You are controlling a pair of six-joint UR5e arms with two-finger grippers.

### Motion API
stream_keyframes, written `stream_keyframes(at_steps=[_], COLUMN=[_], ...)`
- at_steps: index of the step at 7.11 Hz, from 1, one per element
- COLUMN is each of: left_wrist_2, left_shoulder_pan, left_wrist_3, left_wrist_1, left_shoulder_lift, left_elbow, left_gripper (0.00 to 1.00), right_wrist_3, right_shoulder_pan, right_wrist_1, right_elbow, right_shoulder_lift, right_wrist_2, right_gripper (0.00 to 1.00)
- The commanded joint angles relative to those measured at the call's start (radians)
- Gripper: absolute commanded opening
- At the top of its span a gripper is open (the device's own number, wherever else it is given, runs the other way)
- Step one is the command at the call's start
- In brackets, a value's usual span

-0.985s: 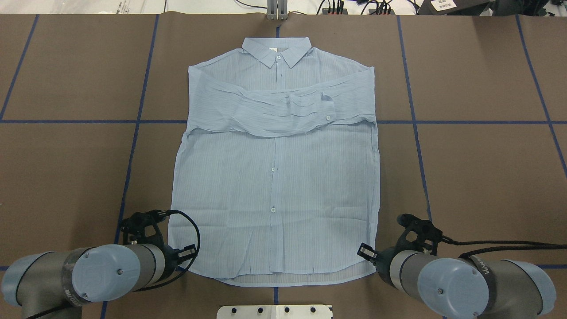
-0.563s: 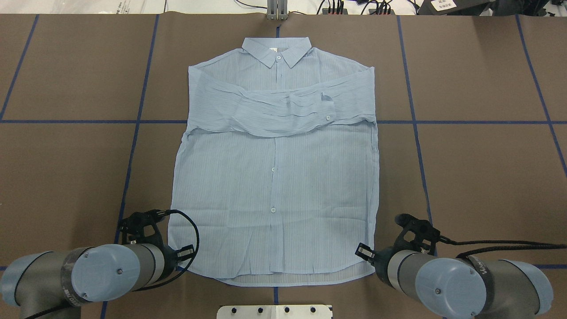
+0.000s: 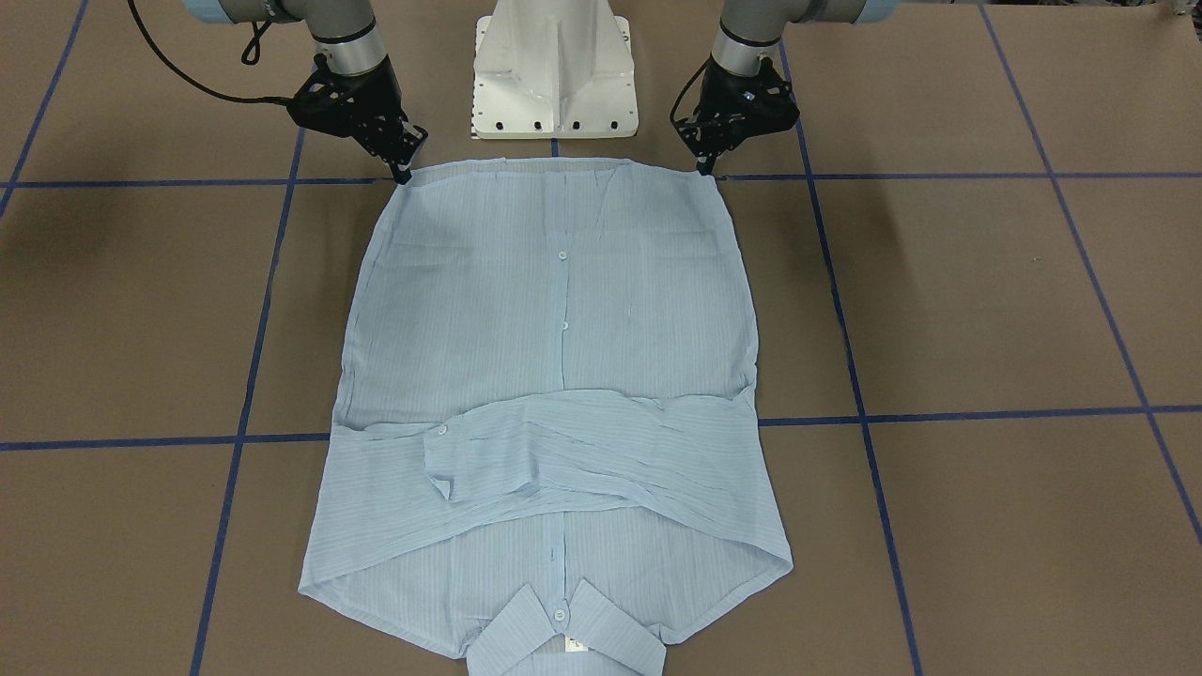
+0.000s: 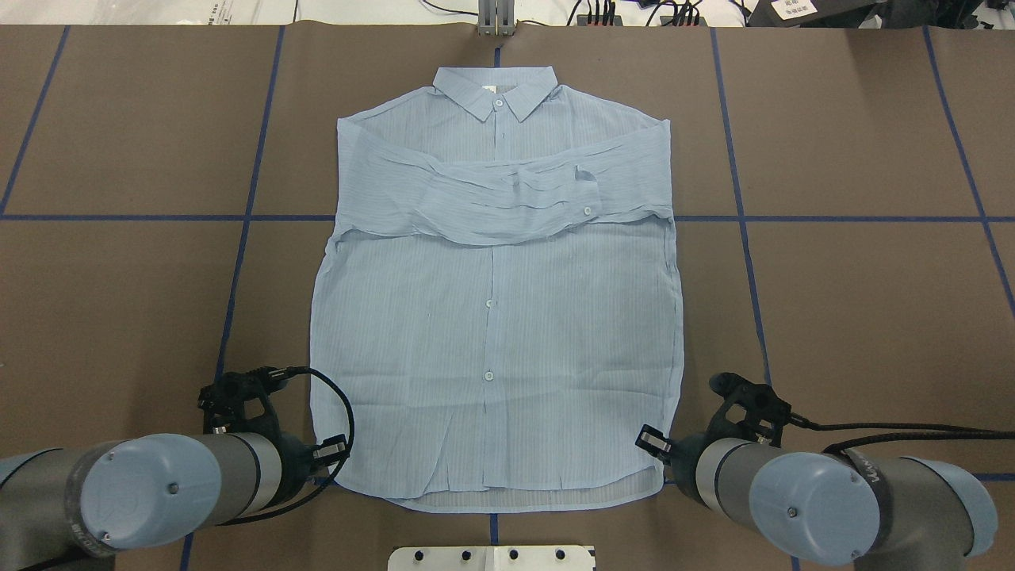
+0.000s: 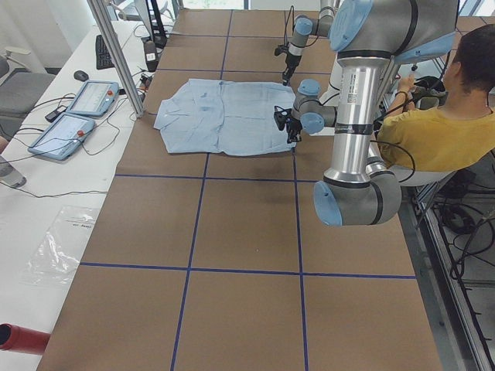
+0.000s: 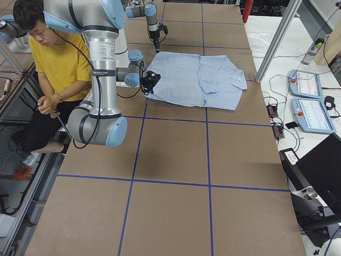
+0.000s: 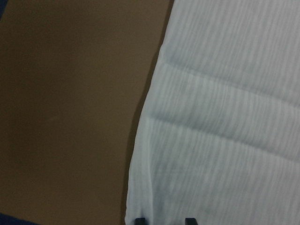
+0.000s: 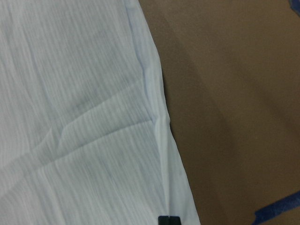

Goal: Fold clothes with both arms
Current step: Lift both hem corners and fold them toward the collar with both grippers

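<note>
The shirt [image 4: 492, 333] is laid flat and buttoned on the brown desk [image 4: 856, 301], with the collar [image 4: 496, 91] on the side away from the robot and both sleeves [image 4: 507, 198] folded across the chest. The hem lies nearest the white base [image 3: 554, 66]. At the hem's right corner, the right end effector [image 3: 402, 174] is seen with its fingers pressed together on the shirt's edge. At the left corner, the left end effector [image 3: 704, 169] is held with its fingertips together at the cloth's edge. The desk is crossed by blue tape lines [image 4: 119, 216]. A person [image 5: 445, 131] in yellow is seated behind the robot.
</note>
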Motion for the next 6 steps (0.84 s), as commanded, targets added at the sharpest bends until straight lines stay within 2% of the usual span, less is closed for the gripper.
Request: stream_keyframes(at_steps=[1, 2, 4, 5, 6], left_wrist_2=[-0.006, -0.078, -0.172, -0.171, -0.169], left_shoulder_pan=[-0.032, -0.108, -0.298, -0.35, -0.425], left_wrist_3=[0.002, 0.009, 0.096, 0.124, 0.126], left_wrist_1=[0.005, 0.005, 0.006, -0.009, -0.015], left_shoulder_lift=[0.006, -0.012, -0.093, -0.122, -0.223], left_elbow=[-0.123, -0.138, -0.128, -0.081, 0.029], left_gripper=[0.0, 0.0, 0.0, 0.0, 0.0], right_wrist_3=[-0.002, -0.002, -0.053, -0.13, -0.147], right_shoulder_pan=[0.102, 0.175, 0.364, 0.424, 0.466], right_wrist_1=[-0.006, -0.007, -0.006, -0.007, -0.007], right_elbow=[0.095, 0.134, 0.122, 0.098, 0.052], right_shoulder_lift=[-0.019, -0.022, 0.013, 0.043, 0.071], right_wrist_2=[0.023, 0.073, 0.265, 0.311, 0.313], right_gripper=[0.0, 0.0, 0.0, 0.0, 0.0])
